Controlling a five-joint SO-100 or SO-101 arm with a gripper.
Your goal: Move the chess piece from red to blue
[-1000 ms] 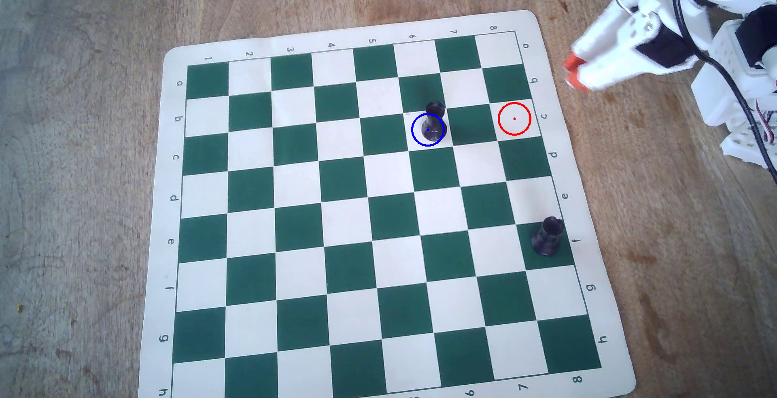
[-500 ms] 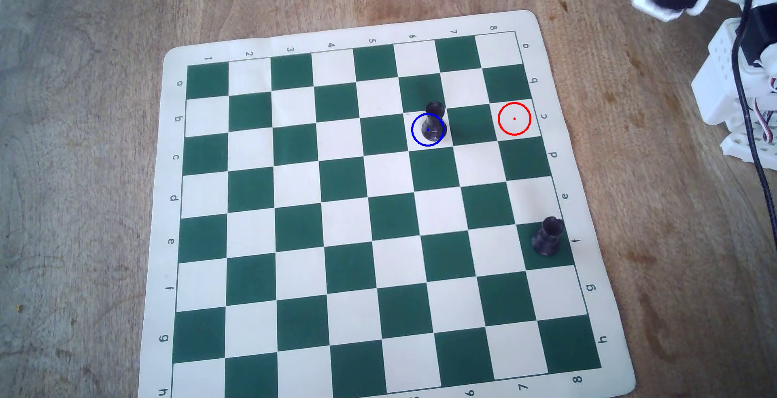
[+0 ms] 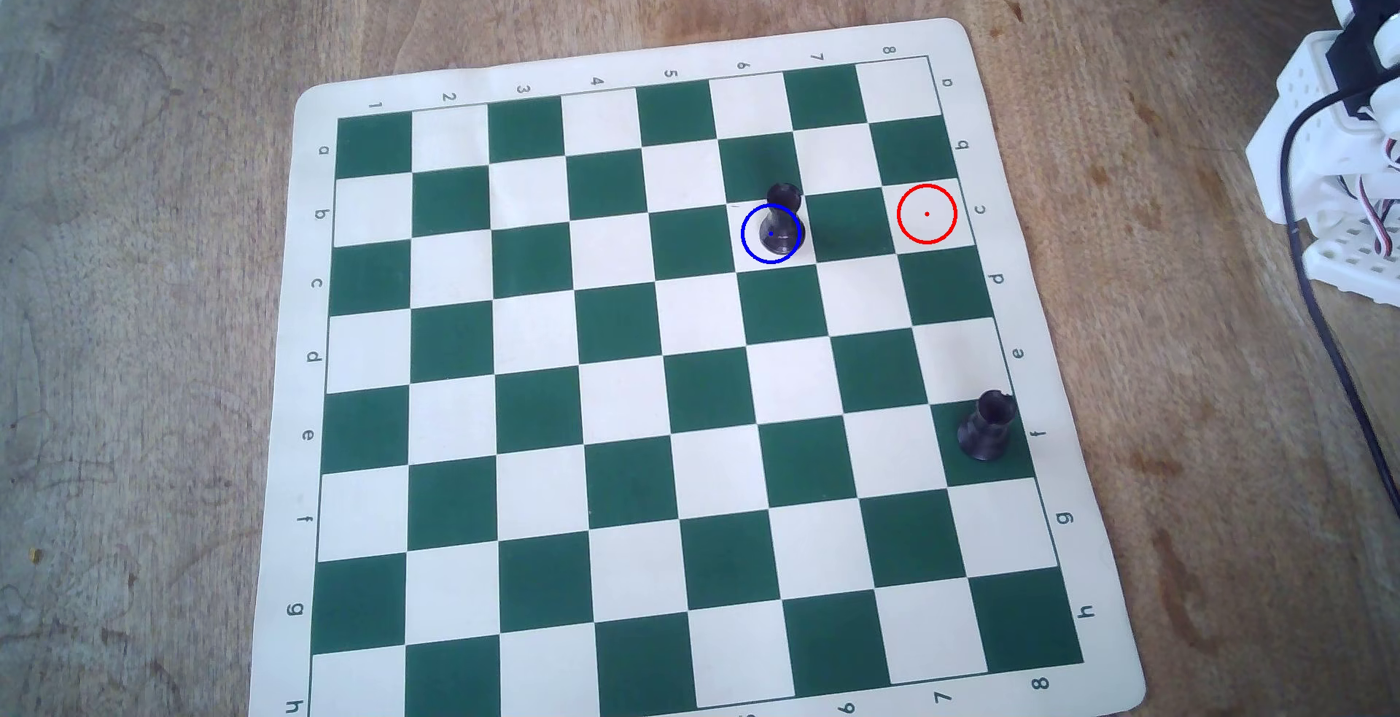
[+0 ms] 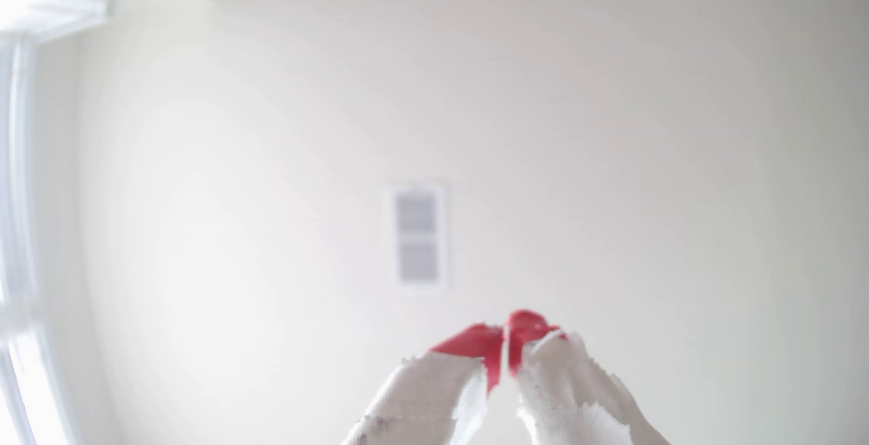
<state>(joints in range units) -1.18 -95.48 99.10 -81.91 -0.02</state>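
Right of the middle of the board, the chess piece (image 3: 780, 221) stands inside blue (image 3: 771, 233), red (image 3: 926, 213) bare; my gripper (image 4: 505, 355), pinched shut and empty, could topple it only by returning.

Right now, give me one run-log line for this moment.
small black chess piece: in blue circle | red circle: empty | end effector: shut, empty, facing ceiling

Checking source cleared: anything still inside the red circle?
No, the red circle encloses only bare white square; the chess piece stands in the blue circle.
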